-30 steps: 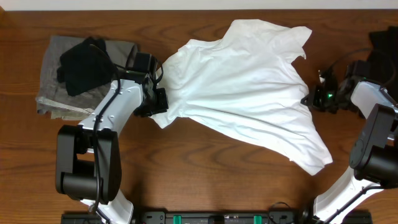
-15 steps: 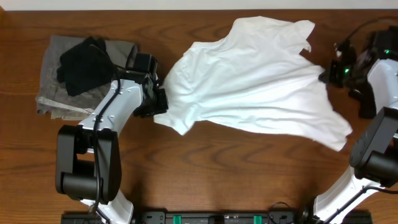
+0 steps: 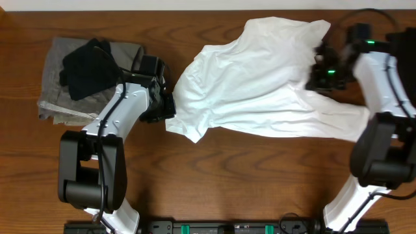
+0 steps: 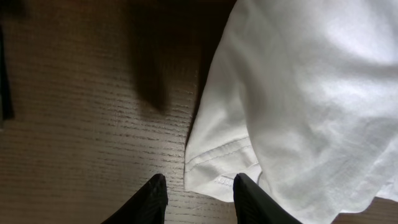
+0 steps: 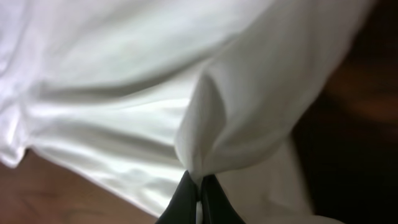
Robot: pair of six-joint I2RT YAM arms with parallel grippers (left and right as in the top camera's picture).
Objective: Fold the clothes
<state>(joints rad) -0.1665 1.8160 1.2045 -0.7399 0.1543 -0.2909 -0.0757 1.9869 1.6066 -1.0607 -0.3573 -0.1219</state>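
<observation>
At the far left of the worktop (image 3: 227,175) lies one grey cloth (image 3: 55,84), folded, with one black garment (image 3: 88,68) heaped on top of it. My left arm (image 3: 123,110) reaches up from the near edge and bends rightward, ending just beside that pile. My left end effector (image 4: 199,186) is low over the wood at the shirt's left edge. Its fingers stand partly apart. The stitched hem lies in the gap against the right finger, bare wood shows beside the left one, and nothing is clamped.

There is one white shirt (image 3: 260,84), rumpled and stretched across the middle of the worktop. Its long axis runs left to right. Its left corner points toward the near-left, a bunched peak reaches the far edge, and a long tail trails right along the wood.

My right arm (image 3: 383,71) rises along the right side and hooks inward over the shirt's right part. My right end effector (image 5: 199,186) is pinched tight on a gathered fold of the white cloth, which hangs in soft creases around the fingertips.
</observation>
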